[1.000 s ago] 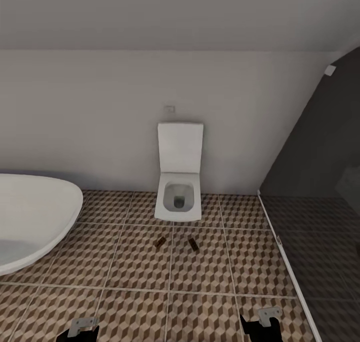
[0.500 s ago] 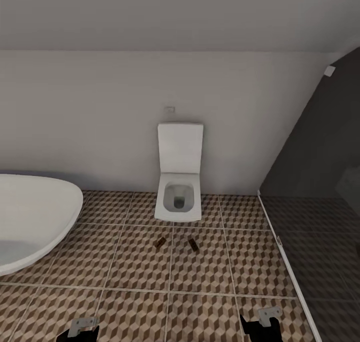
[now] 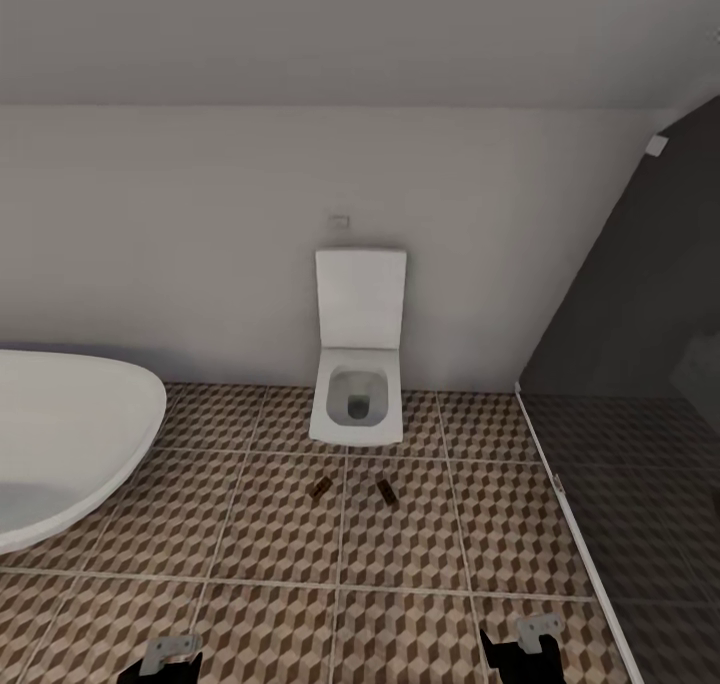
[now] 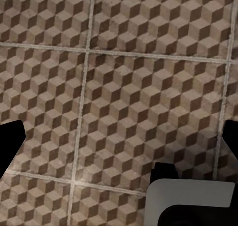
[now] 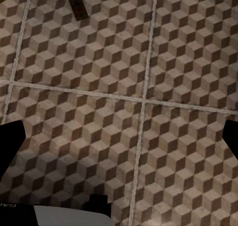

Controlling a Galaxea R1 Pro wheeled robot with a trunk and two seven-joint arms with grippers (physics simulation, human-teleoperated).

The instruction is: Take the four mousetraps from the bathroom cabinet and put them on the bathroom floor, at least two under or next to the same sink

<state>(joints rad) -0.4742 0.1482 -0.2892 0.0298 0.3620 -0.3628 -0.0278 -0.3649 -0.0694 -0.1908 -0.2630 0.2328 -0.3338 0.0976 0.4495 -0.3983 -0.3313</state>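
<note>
Hovering low over the bathroom floor [image 3: 280,534], the left tool [image 3: 165,654] and right tool [image 3: 530,636] both look spread and empty, so with two mousetraps [image 3: 321,487] lying beyond before the toilet [image 3: 358,384], I'd fetch more and seek the sink.

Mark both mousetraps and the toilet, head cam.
left mousetrap [image 3: 321,487], head view, middle of its brown board
right mousetrap [image 3: 386,489], head view, middle of its brown board
toilet [image 3: 356,430], head view, front wall of the white bowl
</note>
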